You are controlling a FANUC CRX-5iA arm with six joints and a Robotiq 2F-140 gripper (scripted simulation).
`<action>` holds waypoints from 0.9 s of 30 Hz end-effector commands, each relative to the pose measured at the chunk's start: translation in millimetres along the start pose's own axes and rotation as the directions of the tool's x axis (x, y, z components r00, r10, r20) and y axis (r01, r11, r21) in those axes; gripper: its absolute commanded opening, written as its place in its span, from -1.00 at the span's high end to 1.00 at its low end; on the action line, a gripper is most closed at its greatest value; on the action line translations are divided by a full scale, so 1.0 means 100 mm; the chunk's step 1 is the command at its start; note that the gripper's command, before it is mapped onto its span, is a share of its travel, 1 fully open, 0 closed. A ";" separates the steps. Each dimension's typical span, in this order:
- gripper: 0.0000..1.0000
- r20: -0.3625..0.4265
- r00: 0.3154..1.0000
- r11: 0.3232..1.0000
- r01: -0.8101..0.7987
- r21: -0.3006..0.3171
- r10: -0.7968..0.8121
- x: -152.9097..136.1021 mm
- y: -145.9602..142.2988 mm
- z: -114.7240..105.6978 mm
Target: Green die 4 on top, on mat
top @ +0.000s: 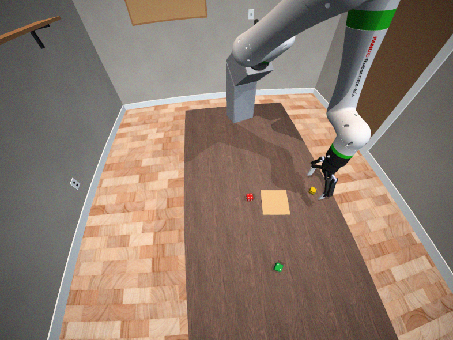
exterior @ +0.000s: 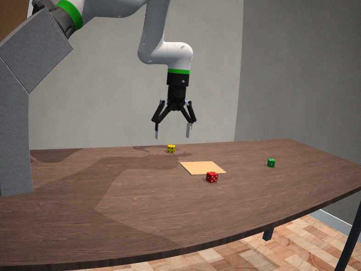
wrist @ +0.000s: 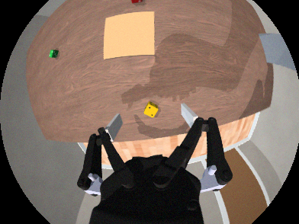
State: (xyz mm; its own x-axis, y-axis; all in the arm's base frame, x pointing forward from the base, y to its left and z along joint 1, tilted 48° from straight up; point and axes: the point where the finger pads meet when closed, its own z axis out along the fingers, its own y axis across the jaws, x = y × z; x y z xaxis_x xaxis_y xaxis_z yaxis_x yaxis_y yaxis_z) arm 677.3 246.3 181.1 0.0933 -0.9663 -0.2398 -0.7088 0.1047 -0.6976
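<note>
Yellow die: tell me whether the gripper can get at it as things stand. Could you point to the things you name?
Probably yes. The gripper (top: 316,187) (exterior: 172,138) (wrist: 150,113) hangs open above the yellow die (top: 312,190) (exterior: 171,149) (wrist: 151,110), and nothing visible stands between its fingers and the die; it would likely need lowering and slight centring.

In the wrist view, we find the red die (top: 249,197) (exterior: 211,177) (wrist: 136,1) cropped at 12 o'clock and the gripper (top: 316,185) (exterior: 172,137) (wrist: 150,113) body cropped at 6 o'clock. There, at 10 o'clock, we cannot resolve the pips of the green die (top: 278,267) (exterior: 271,163) (wrist: 53,53); its underside is hidden in all views. In the top view, we note the arm (top: 353,69) (exterior: 155,26) cropped at 1 o'clock and the table (top: 219,237) (exterior: 145,204) (wrist: 76,84) at 6 o'clock.
</note>
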 end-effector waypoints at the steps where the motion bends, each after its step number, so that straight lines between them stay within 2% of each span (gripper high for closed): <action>1: -1.00 0.000 1.000 1.000 0.000 0.000 0.000 0.00 0.00 0.00; 19: -1.00 0.000 1.000 1.000 0.000 0.000 0.000 0.00 0.00 -0.01; 27: -1.00 0.000 1.000 1.000 0.000 0.000 0.000 0.00 0.00 -0.18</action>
State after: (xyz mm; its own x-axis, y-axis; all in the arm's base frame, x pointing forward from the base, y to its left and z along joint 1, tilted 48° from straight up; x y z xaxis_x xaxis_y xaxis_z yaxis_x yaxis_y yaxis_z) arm 667.8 243.2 190.0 0.0929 -0.9664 -0.2398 -0.7068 0.1056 -0.6995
